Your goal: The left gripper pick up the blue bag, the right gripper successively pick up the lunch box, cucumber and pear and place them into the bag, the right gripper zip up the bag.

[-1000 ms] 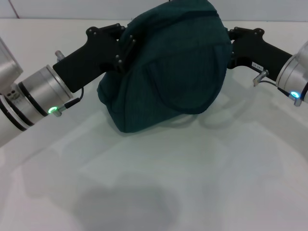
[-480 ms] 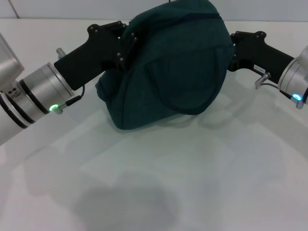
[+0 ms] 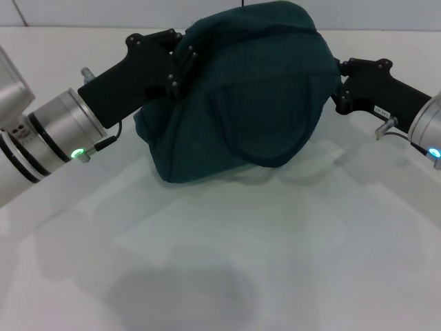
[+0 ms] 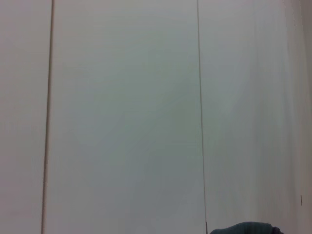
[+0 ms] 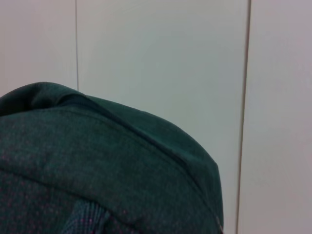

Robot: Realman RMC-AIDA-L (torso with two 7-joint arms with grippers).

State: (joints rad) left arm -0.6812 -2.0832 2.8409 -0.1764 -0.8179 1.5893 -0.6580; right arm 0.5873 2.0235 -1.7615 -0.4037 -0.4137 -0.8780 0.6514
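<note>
The blue bag (image 3: 241, 96) bulges in the middle of the head view, tipped up on the white table. My left gripper (image 3: 180, 67) is at the bag's upper left side, shut on its fabric. At the bag's right edge sits my right gripper (image 3: 339, 88), its fingertips hidden against the cloth. The lower left of the right wrist view is filled with the bag's fabric (image 5: 97, 161) and a strap of its handle (image 5: 87, 217). A sliver of the bag (image 4: 248, 228) shows in the left wrist view. The lunch box, cucumber and pear are out of view.
The white table (image 3: 227, 255) spreads out in front of the bag, with a dark shadow near its front edge. Pale wall panels (image 4: 122, 117) stand behind the scene.
My right gripper has slid to the right and slightly down along the bag's right edge. The bag has stretched a little wider. The left arm has barely moved.
</note>
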